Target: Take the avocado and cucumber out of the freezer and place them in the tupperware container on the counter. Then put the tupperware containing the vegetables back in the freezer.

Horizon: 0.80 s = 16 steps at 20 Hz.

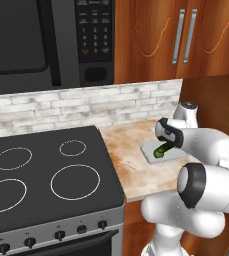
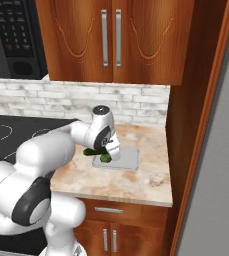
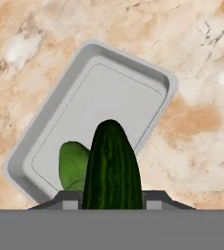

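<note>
End effector (image 3: pixel 112 207) clamped on cucumber (image 3: pixel 112 166), poised just above tupperware container (image 3: pixel 50 132) on tabletop (image 3: pixel 201 122); cucumber's long axis is roughly level over tray, avocado (image 3: pixel 73 166) already inside.

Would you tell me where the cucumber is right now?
The cucumber is held in the gripper just above the tupperware container, next to the avocado lying in it, on the counter right of the stove.

Dark green striped cucumber (image 3: pixel 112 168), pale grey tupperware container (image 3: pixel 128 83) (plain), beige-pink marbled counter (image 3: pixel 196 122)
</note>
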Available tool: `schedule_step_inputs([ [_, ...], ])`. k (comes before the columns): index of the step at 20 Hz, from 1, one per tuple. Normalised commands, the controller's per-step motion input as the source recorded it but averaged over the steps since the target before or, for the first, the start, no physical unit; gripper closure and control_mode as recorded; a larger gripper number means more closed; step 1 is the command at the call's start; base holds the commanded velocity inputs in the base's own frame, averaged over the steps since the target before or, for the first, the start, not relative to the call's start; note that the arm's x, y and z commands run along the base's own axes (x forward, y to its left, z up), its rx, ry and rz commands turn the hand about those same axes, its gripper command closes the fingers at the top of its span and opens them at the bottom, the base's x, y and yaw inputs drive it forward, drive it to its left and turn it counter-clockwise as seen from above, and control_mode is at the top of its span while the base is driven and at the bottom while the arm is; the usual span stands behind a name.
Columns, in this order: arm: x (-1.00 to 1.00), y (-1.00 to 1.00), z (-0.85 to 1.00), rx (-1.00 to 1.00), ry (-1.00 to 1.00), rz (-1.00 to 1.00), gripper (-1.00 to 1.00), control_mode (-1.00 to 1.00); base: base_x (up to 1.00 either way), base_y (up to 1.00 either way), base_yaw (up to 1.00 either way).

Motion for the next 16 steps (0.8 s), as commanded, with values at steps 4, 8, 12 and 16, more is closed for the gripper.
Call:
schedule_step_inputs([
  [4,0.27,-0.16,-0.21,0.05,0.0,-0.11,1.0,-1.0,0.0,0.0,0.0],
  [8,0.28,-0.21,-0.05,0.05,0.01,-0.1,1.0,-1.0,0.0,0.0,0.0],
  [12,0.31,-0.14,-0.01,0.06,0.02,-0.11,1.0,-1.0,0.0,0.0,0.0],
  [16,0.21,-0.12,-0.07,0.06,0.02,-0.11,1.0,-1.0,0.0,0.0,0.0],
])
